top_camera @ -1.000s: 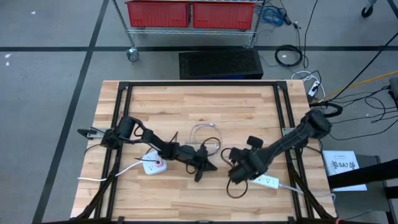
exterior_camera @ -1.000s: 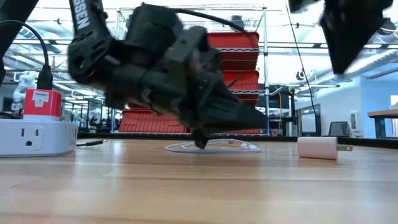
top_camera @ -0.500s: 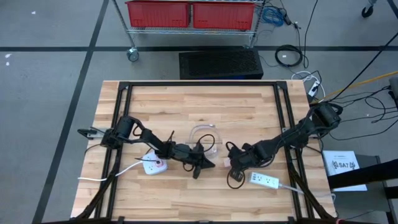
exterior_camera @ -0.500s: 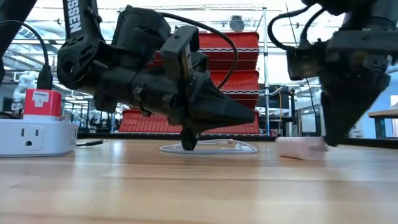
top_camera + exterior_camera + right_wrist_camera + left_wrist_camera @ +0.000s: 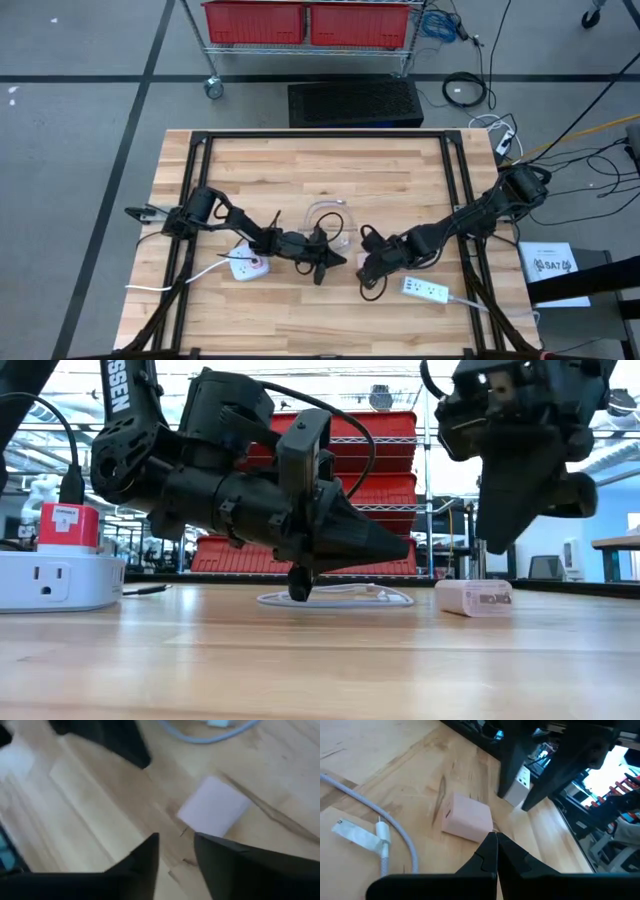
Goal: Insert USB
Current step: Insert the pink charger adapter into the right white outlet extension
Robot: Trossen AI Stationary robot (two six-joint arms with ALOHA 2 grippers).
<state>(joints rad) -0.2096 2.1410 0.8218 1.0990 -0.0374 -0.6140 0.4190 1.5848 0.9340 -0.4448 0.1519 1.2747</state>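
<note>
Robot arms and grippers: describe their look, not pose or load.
Both arms are dark, jointed tubes. The left arm bears white lettering and a looping black cable; its gripper tapers to a cone-like point. The right gripper ends a blocky black housing with a curved cable; its own view shows two flat dark fingers.

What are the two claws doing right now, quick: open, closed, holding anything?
Left gripper: shut, holding nothing, tips near the charger.
Right gripper: open, empty, just above the charger.
</note>
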